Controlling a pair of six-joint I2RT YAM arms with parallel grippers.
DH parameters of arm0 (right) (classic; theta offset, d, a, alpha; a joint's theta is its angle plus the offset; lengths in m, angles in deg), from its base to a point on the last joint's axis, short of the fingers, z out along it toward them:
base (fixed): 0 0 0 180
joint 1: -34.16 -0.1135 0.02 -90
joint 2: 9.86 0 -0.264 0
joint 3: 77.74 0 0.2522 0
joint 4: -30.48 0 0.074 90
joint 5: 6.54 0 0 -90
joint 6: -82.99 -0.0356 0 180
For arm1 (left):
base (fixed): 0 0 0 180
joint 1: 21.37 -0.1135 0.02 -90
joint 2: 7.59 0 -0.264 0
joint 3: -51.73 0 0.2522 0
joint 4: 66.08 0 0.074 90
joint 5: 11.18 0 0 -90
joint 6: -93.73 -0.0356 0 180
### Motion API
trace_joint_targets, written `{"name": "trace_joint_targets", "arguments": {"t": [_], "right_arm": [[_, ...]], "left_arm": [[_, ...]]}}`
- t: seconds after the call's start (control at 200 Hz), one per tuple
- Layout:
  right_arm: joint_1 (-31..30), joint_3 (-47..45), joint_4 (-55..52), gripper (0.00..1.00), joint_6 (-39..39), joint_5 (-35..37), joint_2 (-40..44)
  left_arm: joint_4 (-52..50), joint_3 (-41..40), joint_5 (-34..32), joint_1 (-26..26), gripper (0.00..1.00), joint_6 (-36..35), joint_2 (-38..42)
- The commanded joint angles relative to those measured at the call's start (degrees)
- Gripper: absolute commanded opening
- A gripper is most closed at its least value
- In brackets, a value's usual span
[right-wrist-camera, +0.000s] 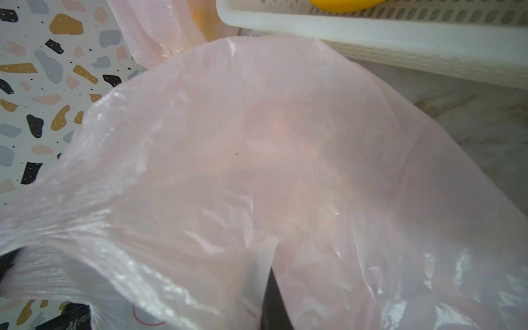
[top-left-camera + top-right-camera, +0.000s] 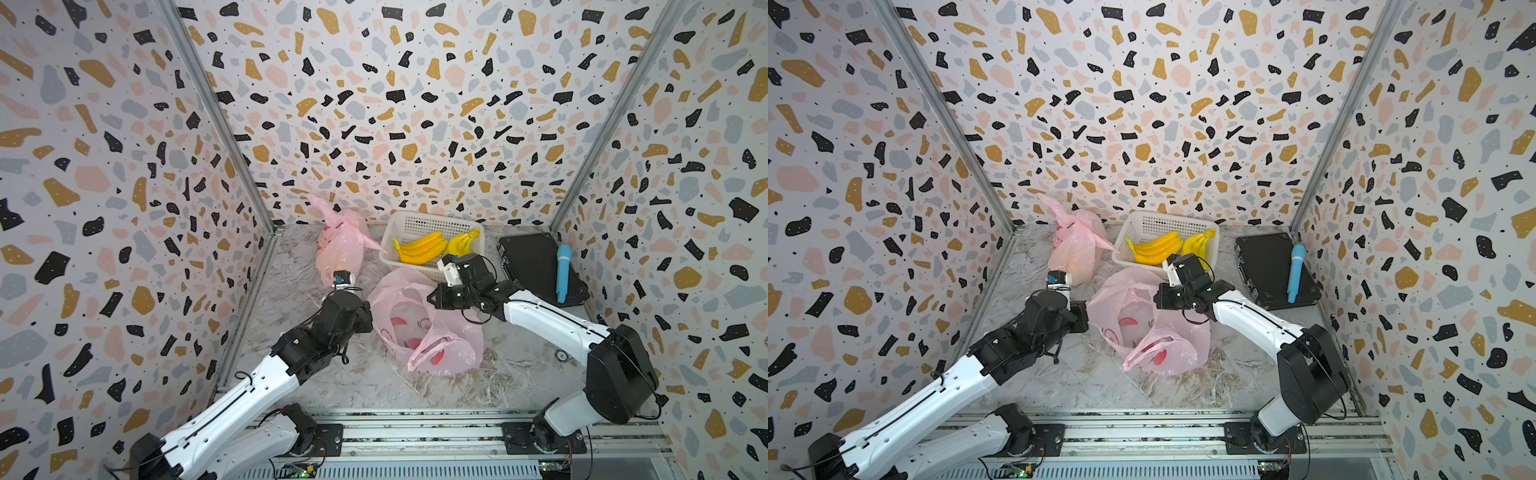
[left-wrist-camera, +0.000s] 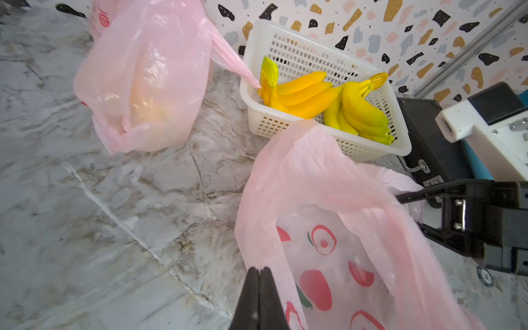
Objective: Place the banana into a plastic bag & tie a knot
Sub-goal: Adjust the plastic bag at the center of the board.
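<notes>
Left jaws: pressed shut at the left rim of the open pink bag [image 3: 314, 177]. We cannot tell whether any film is pinched between them.

Right jaws: standing a little apart at the bag's rim on the basket side, with film draped over and between them.

The bag lies mouth-up on the marble counter [image 2: 374, 386]. The banana bunches [image 2: 419, 248] lie in the white basket [image 2: 428, 226], just behind the bag. A knotted pink bag [image 2: 340, 249] stands beside the basket. A black case [image 2: 528, 266] carries a blue microphone [image 2: 563, 272], off to the right.
</notes>
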Motion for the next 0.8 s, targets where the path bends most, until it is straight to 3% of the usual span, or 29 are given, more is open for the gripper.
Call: {"name": "trace_joint_targets", "arguments": {"t": [0.0,0.125,0.385,0.621,0.796], "right_arm": [[-0.04,5.45,-2.81,0.33,6.08,-5.92,-0.67],[-0.23,6.94,-7.44,0.53,9.74,-2.78,0.86],[-4.91,5.20,-15.93,0.66,19.11,11.92,9.79],[-16.48,2.70,-13.37,0.81,26.96,15.57,19.18],[-28.89,-3.32,-7.08,0.98,37.34,22.13,22.72]], "left_arm": [[-6.10,4.72,-1.10,-2.83,0.00,-4.79,-0.58],[-8.26,7.84,1.63,-4.87,0.00,-6.35,-1.35],[-10.79,12.67,5.38,-5.81,0.00,-7.47,-3.09],[-12.02,14.92,4.43,-5.95,0.00,-8.47,-3.92],[-12.36,15.50,4.47,-6.22,0.00,-8.78,-4.69]]}}
